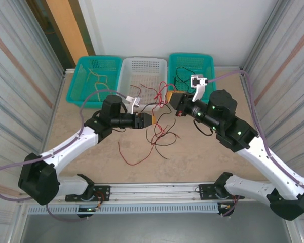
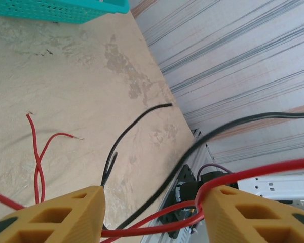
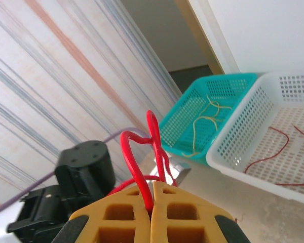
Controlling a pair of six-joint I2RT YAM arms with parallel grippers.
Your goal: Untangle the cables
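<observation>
over beige table (image 1: 202, 157), red cable (image 3: 152, 131) pinched in right tool (image 3: 152, 198).

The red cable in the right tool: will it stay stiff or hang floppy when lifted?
Probably floppy yet slightly springy: the red cable curls in loops above the shut right tool. Likely light, being so thin.
</observation>
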